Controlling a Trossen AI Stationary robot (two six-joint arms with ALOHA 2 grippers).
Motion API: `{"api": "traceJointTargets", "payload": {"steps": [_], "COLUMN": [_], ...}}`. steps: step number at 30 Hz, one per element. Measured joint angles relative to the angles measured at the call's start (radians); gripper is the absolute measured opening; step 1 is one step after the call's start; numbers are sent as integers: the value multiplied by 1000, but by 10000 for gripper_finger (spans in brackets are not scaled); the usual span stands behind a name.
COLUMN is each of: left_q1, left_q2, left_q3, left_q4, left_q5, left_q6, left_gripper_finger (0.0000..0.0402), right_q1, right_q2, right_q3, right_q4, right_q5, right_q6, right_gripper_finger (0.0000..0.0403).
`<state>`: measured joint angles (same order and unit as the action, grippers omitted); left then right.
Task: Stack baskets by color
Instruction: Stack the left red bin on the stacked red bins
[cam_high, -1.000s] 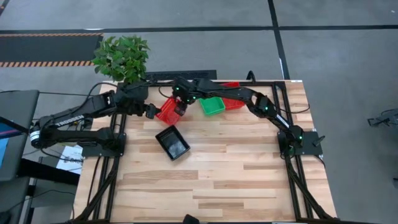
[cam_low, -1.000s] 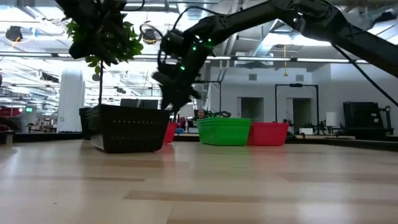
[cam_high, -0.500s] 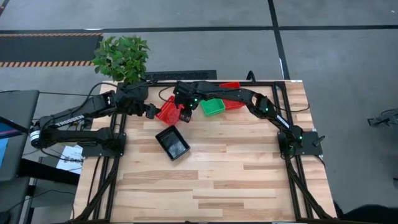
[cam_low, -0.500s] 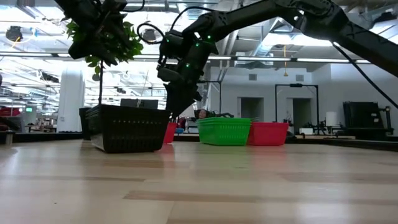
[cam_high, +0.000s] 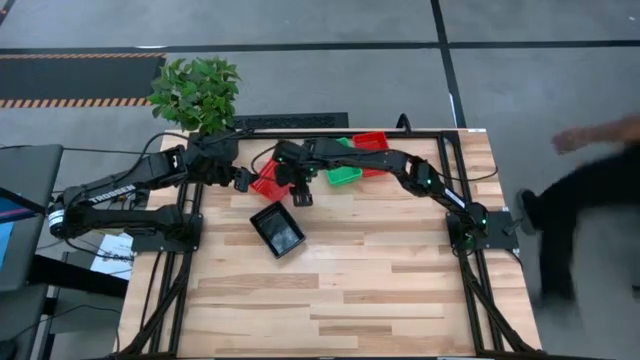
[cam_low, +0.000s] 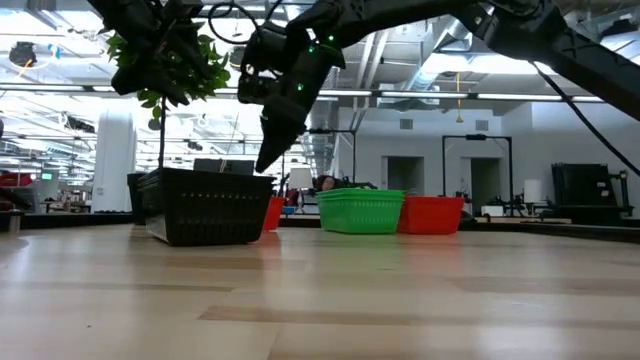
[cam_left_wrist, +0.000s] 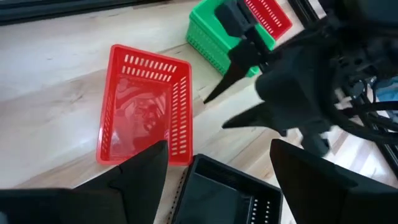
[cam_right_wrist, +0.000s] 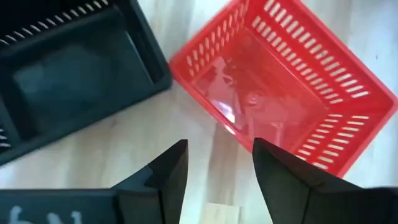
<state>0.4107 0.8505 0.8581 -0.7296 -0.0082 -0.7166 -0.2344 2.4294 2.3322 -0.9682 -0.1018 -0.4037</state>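
Observation:
A red basket (cam_high: 266, 181) sits upright on the table at the far left, between my two grippers. It also shows in the left wrist view (cam_left_wrist: 146, 102) and the right wrist view (cam_right_wrist: 286, 93). A black basket (cam_high: 278, 230) stands nearer the table's middle (cam_right_wrist: 68, 68). A green basket (cam_high: 346, 175) and another red basket (cam_high: 373, 143) sit at the far edge under my right arm. My right gripper (cam_high: 301, 194) hangs open above the table beside the first red basket's near corner, its gap (cam_right_wrist: 219, 158) over bare wood. My left gripper (cam_high: 241, 179) waits open at that basket's left (cam_left_wrist: 217, 180).
A potted plant (cam_high: 195, 92) stands beyond the table's far left corner. A person (cam_high: 590, 195) moves past on the floor right of the table. In the low view the black basket (cam_low: 205, 205) stands in front of the green basket (cam_low: 360, 210) and a red one (cam_low: 430, 213).
My right gripper has moved from over the red basket toward the table's near edge, risen a little and rolled about its own axis. A person has come into view at the right of the table.

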Motion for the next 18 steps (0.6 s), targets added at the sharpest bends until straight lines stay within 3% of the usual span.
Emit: {"api": "traceJointTargets", "payload": {"steps": [4, 9, 14, 18], "left_q1": [0, 0, -10, -20], "left_q2": [0, 61, 181, 297], "left_q3": [0, -17, -49, -53], "left_q4": [-21, -129, -115, -98], "left_q5": [-31, -158, -160, -226], "left_q6": [9, 20, -1, -19], "left_gripper_finger": [270, 270, 270, 270], "right_q1": [10, 13, 8, 5], "right_q2": [4, -21, -177, -272], "right_q3": [-3, 12, 26, 17], "right_q4": [21, -84, -233, -323], "right_q5": [33, -44, -53, -55], "right_q6": [16, 132, 176, 240], "right_gripper_finger": [196, 192, 192, 191]}}
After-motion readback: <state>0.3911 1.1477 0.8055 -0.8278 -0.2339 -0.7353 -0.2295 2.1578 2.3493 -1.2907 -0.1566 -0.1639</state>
